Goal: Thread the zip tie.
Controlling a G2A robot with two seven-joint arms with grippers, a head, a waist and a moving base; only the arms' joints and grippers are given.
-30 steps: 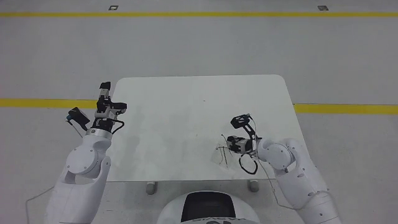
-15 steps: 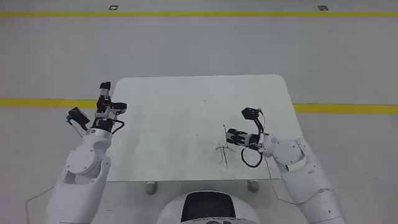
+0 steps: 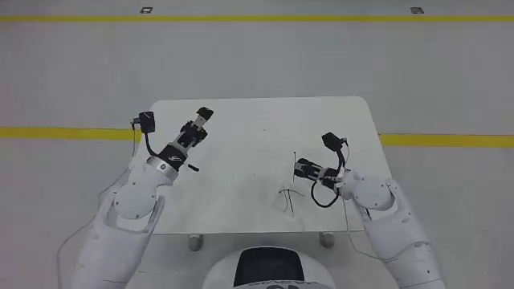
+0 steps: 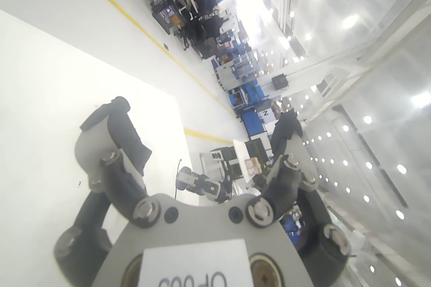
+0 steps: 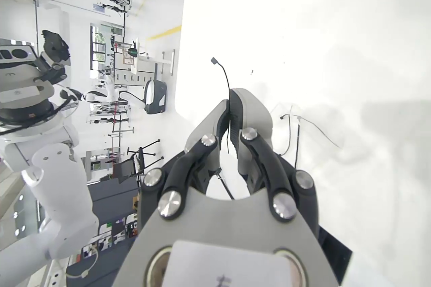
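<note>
The zip tie (image 5: 225, 74) is pinched between the closed fingers of the right gripper (image 5: 230, 101), at about 4 o'clock on the white surface (image 3: 257, 120). In the top view its long axis runs roughly from 6 to 12 o'clock, and the free head end points toward 12. Loose ties (image 3: 287, 195) lie on the surface at 7 o'clock of that gripper. The left gripper (image 3: 201, 120) hangs at 10 o'clock, its fingers spread wide and holding nothing. Yellow lines (image 3: 241, 18) cross the grey floor.
</note>
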